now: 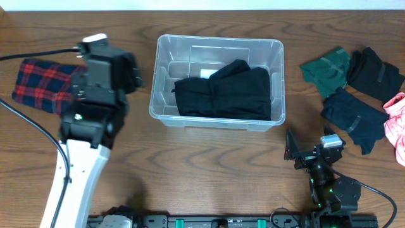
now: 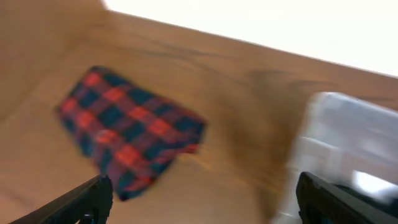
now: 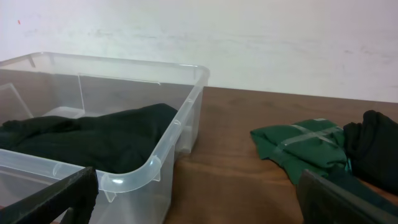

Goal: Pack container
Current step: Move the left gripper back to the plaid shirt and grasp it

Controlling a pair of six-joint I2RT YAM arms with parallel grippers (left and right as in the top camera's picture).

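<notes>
The left tool (image 2: 204,183) was spread wide with nothing between its fingers, poised above the bench (image 1: 209,171) between a folded red-and-navy plaid cloth (image 2: 130,134) and the left wall of the container (image 1: 215,120). Its wrist view was smeared, which suggested the arm was swinging. The likeliest slip from here was a pinch that caught only the top fold of the plaid cloth. The bundle would then fall open in the lift and trail over the rim instead of dropping inside. A wide swing could also clip the light, clear tub and skid it across the wood. The right tool (image 3: 198,180) was likewise released and empty, low near the container's front right corner. It faced a green garment (image 3: 305,149) that lay on the bench touching a black one (image 1: 373,73). Closing there would catch only air, short of both garments. The container sat at the middle of the bench, well apart from the plaid cloth. A black garment (image 1: 221,92) already covered most of its floor, so loosely dropped pieces could mound up and hang over the edge.
</notes>
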